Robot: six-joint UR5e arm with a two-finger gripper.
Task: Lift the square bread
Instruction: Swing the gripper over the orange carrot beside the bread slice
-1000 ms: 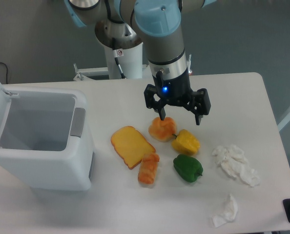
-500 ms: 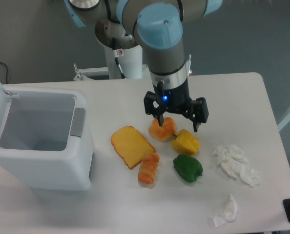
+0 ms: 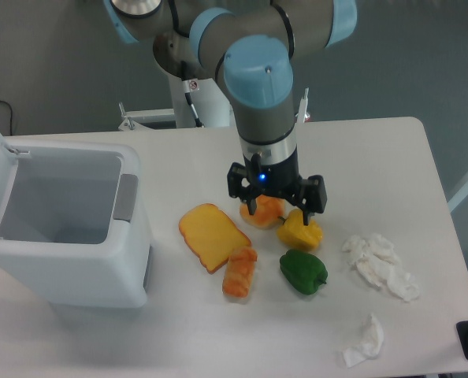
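Note:
The square bread [image 3: 239, 272] is a small orange-brown oblong chunk lying on the white table, just below the right corner of the flat toast slice [image 3: 212, 235]. My gripper [image 3: 278, 215] hangs open up and to the right of it, well apart from it. Its fingers are high above the round orange bun [image 3: 263, 211] and the top of the yellow pepper [image 3: 300, 233]. Nothing is held between the fingers.
A green pepper [image 3: 302, 271] lies right of the square bread. Crumpled tissues sit at the right [image 3: 380, 264] and near the front edge [image 3: 365, 340]. A large white open bin [image 3: 61, 224] stands on the left. The arm's base is at the table's back.
The gripper has come down and shifted slightly left, but is still high above the bun and yellow pepper. It stays open. The food has not moved.

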